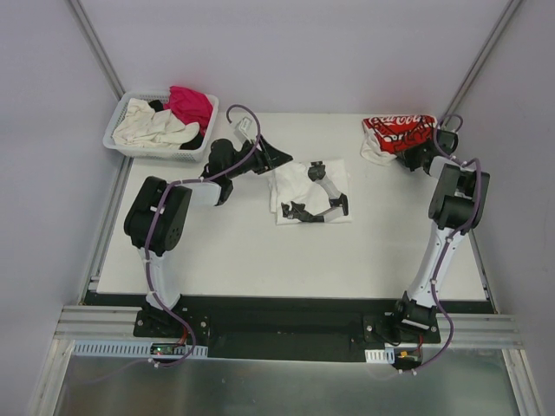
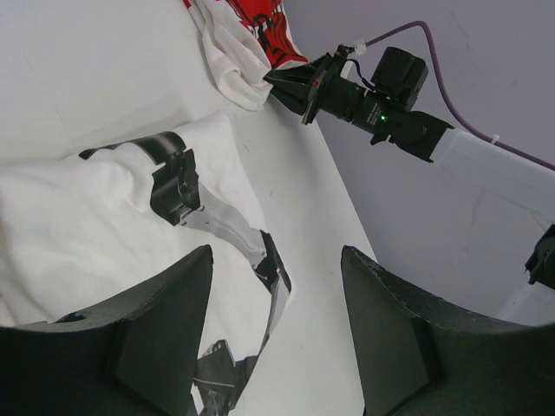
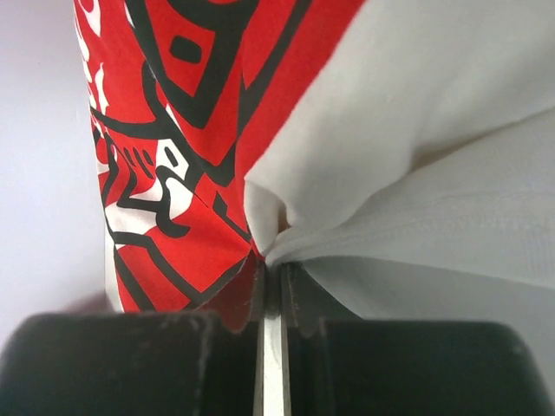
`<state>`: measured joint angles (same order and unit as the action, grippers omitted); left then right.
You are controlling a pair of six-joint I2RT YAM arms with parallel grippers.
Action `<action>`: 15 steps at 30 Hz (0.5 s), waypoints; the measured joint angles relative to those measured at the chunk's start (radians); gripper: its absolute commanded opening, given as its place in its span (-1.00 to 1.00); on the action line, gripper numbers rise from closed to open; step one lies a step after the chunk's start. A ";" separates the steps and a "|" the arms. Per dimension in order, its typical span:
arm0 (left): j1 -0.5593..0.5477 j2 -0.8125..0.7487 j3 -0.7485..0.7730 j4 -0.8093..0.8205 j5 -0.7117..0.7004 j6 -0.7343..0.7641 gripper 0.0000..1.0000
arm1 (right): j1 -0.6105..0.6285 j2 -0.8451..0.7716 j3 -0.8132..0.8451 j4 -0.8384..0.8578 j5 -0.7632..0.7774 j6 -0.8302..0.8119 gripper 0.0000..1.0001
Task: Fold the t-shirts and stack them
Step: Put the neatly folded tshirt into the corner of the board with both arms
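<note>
The surface (image 1: pixel 260 260) carries one white t-shirt with black print (image 1: pixel 295 186) at its centre, apparently folded. The basket (image 1: pixel 121 143), far left, holds several unfolded t-shirts. The red-printed t-shirt (image 1: pixel 399 132) lies crumpled far right, pinched by the right jaws. The left jaws stand wide, holding nothing.

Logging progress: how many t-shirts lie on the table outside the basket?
2: a white black-printed shirt mid-table; a red-printed shirt at the far right corner, pinched in the right claw. Others in the basket may hide more.
</note>
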<state>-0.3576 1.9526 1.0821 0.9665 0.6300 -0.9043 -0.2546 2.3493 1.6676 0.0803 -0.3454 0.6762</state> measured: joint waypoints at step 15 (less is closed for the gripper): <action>0.006 -0.339 -0.100 -0.272 0.022 0.101 0.20 | 0.005 -0.329 -0.534 0.127 -0.041 -0.008 -0.98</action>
<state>-0.3511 1.6135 0.9825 0.6941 0.6518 -0.8036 -0.2497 2.0205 1.1339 0.2073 -0.3866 0.6678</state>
